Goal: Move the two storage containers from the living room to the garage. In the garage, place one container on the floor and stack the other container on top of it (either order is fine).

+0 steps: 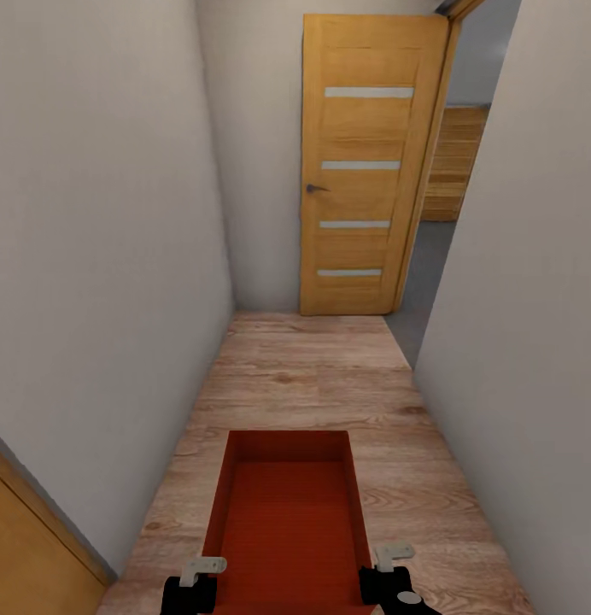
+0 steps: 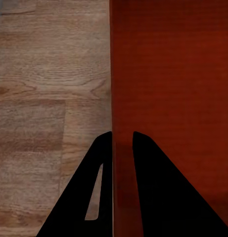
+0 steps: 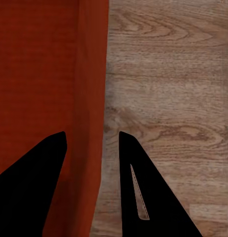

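Even, soft light, no glare. Render slightly blurred throughout. Faint shadow under the bin; wrist views show hands as flat black silhouettes.

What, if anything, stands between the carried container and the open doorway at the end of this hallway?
Nothing visible does. The storage container is held by the left gripper and right gripper on its side walls. Bare wood floor runs to the doorway at right; the wooden door is swung aside.
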`<state>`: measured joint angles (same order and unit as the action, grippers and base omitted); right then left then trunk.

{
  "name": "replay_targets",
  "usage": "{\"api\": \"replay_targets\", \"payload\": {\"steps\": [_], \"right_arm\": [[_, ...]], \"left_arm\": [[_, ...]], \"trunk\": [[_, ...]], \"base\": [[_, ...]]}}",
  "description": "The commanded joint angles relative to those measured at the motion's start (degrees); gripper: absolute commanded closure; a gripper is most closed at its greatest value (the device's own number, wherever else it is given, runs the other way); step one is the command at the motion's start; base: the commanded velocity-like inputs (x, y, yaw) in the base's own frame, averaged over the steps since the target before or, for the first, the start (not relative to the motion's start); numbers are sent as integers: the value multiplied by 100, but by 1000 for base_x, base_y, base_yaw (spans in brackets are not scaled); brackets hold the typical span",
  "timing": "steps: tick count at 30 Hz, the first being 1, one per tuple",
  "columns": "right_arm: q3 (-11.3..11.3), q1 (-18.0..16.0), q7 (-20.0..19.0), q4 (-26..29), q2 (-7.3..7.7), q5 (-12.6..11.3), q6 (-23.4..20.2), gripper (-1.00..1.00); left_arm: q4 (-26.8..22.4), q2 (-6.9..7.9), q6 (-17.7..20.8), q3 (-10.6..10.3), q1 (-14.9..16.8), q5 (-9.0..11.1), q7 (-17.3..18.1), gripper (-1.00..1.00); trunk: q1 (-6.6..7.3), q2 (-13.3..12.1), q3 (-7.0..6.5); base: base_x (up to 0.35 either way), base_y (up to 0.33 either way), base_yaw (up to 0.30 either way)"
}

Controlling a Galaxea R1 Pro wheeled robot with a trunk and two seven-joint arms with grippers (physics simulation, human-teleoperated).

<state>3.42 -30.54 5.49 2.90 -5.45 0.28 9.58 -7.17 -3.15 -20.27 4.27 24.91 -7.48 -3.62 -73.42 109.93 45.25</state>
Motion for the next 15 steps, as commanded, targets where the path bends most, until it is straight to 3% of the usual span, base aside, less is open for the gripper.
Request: {"api": "replay_targets", "payload": {"steps": [1,15], "right_arm": [[-6,-4,49,-9,0,-19,18,100],[-4,-4,49,-9,-1,-19,18,100]], "left_arm": [[-3,-2,-21,174,5,-70,-77,100],[-3,-2,-21,176,5,-70,-77,100]], "trunk": [[-3,2,5],[-3,2,5]], "base": [[345,0,-41],[345,0,-5]]}}
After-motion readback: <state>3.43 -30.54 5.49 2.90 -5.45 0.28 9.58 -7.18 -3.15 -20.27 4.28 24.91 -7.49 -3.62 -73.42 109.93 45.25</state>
